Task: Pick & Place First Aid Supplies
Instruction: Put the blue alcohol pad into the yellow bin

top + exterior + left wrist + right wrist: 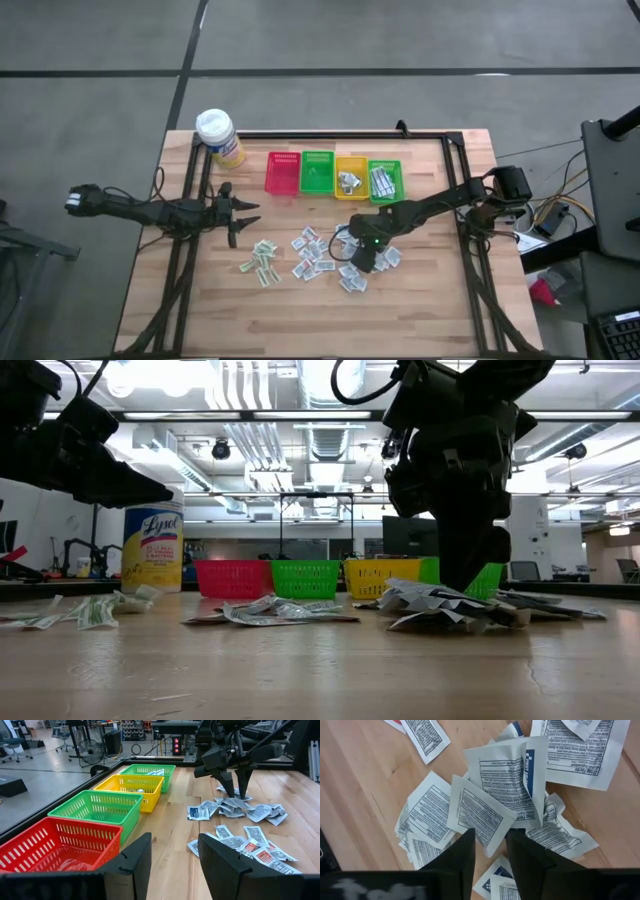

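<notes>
Right gripper (489, 851) down over packet pile (345, 262); left gripper (243, 213) idle, raised.
Right fingers parted, gap narrow, nothing gripped; the topmost white packets lie directly beneath the tips. Left fingers parted, empty, with the green-print packets (262, 262) just beside it on the table.

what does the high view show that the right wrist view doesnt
Only the high view shows the whole table, the four baskets, the Lysol tub, the left gripper waiting apart from the packets with jaws open, and the green-print packets.

Only the right wrist view shows the print on the packets and the narrow gap between the right gripper's jaws, poised over one tilted packet.

Both show the right gripper over the white packet pile on bare wood.
</notes>
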